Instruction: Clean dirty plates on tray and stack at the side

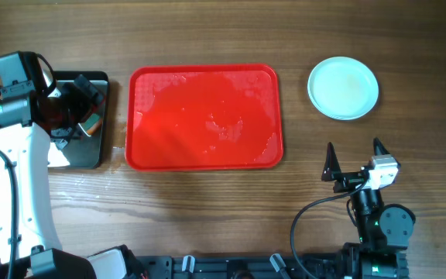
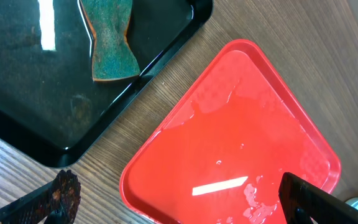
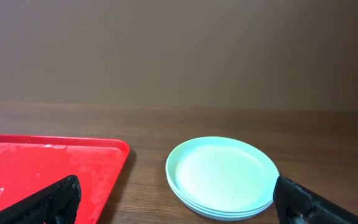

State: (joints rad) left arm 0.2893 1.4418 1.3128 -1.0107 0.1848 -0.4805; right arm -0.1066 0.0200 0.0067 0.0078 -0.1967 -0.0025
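The red tray (image 1: 204, 116) is lying in the middle of the wooden table (image 1: 207, 201), its floor glistening with wet patches and small drops. The plates (image 1: 343, 87) are sitting on the table to the right of the tray, apart from its rim, piled one on another. In the right wrist view three pale mint rims are showing at the pile's edge, and the top plate is facing up.

The right gripper (image 1: 355, 157) is hovering near the front edge of the table, below the pile, with its two fingers spread wide and gripping nothing.

The left gripper (image 2: 176, 193) is hanging above the glossy black tray, beside the red tray's left end, its jaws also standing wide apart and carrying nothing. One of its fingertips (image 2: 64, 190) is showing an orange-brown stain. A green sponge (image 2: 110, 43) with an orange-brown edge is resting flat inside the black tray, near the rim closest to the red tray.
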